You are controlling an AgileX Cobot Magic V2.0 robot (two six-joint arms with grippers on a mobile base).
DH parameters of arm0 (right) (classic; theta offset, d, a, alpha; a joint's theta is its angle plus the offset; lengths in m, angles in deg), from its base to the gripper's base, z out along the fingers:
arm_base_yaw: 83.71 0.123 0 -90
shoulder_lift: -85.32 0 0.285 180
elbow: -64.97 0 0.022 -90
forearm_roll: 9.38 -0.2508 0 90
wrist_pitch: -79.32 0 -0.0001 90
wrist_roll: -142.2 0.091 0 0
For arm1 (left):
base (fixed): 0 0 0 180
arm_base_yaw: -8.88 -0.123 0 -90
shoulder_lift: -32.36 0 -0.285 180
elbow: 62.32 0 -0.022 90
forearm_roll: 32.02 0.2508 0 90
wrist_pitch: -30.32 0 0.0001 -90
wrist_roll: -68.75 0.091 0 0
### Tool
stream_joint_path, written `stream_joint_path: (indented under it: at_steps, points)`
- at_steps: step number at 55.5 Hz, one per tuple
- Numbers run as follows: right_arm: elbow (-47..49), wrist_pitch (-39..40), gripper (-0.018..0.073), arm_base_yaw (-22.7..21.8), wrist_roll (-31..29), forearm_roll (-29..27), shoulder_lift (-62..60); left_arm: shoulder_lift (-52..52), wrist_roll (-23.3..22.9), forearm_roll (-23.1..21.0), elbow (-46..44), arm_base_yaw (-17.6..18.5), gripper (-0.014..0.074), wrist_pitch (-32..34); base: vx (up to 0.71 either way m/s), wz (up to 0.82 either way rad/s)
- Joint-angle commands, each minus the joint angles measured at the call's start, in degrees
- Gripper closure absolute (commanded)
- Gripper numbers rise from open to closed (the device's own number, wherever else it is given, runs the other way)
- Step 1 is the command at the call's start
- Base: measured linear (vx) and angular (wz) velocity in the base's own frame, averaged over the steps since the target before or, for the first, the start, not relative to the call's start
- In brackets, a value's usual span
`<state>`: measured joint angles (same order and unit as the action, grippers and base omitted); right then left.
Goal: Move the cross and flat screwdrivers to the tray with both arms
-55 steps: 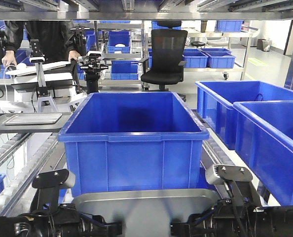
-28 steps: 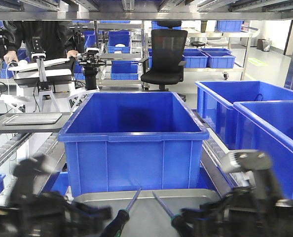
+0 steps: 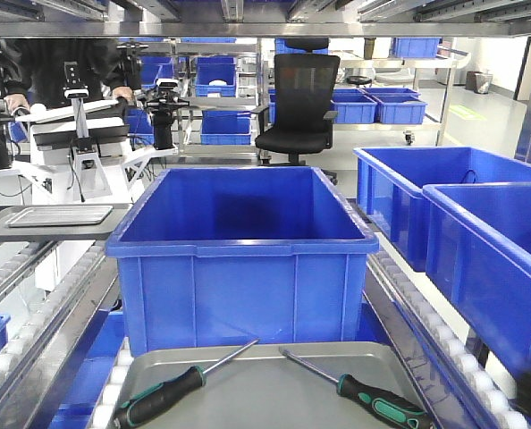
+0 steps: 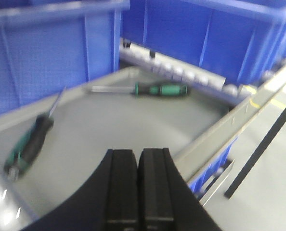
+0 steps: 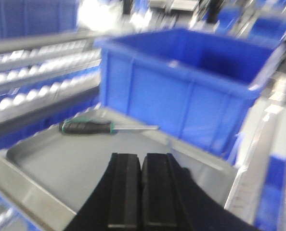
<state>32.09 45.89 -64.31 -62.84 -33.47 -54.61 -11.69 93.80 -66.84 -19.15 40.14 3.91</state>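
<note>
A wide grey metal tray [image 3: 257,389] sits in front of a deep blue bin [image 3: 241,259] on a roller conveyor. Two green-and-black screwdrivers lie inside it: the left screwdriver [image 3: 163,397] angles its shaft toward the middle, and the right screwdriver [image 3: 377,407] mirrors it, their tips near but apart. Which is cross and which flat is too small to tell. The left gripper [image 4: 137,185] is drawn back clear of the tray, jaws pressed together, empty. The right gripper [image 5: 139,190] is too. The transfer looks complete; nothing seems left to carry.
</note>
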Motion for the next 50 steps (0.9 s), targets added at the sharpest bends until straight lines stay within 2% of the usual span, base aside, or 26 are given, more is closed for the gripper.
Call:
stream_joint_path:
  at_steps: [1,8,15,35,49,50]
  points:
    - [-3.75,5.39,0.0568,-0.36,1.93,1.32,-5.33,5.9,-0.82,0.04,2.85,0.27,0.0595,3.48,0.0,0.0]
    - [-10.59,6.66,0.0568,-0.36,2.4,1.07,-13.02,12.67,-0.7,0.51,7.14,0.27,0.0594,4.69,0.0,0.0]
    - [-13.72,7.22,0.0567,-0.36,2.4,0.77,-17.2,14.94,-0.77,1.85,8.14,0.27,0.0594,6.82,0.0,0.0]
    - [-14.5,-2.4,0.0567,-0.36,2.4,-0.64,-18.33,14.94,-0.77,1.57,8.14,0.27,0.0594,6.82,0.0,0.0]
    - [-14.5,-2.8,0.0567,-0.36,2.4,-0.64,-18.33,14.94,-0.77,1.56,8.19,0.27,0.0594,7.29,0.0,0.0]
    - [-14.5,-2.8,0.0567,-0.36,2.4,-0.64,-18.33,14.94,-0.18,2.73,8.19,0.27,0.0594,7.29,0.0,0.0]
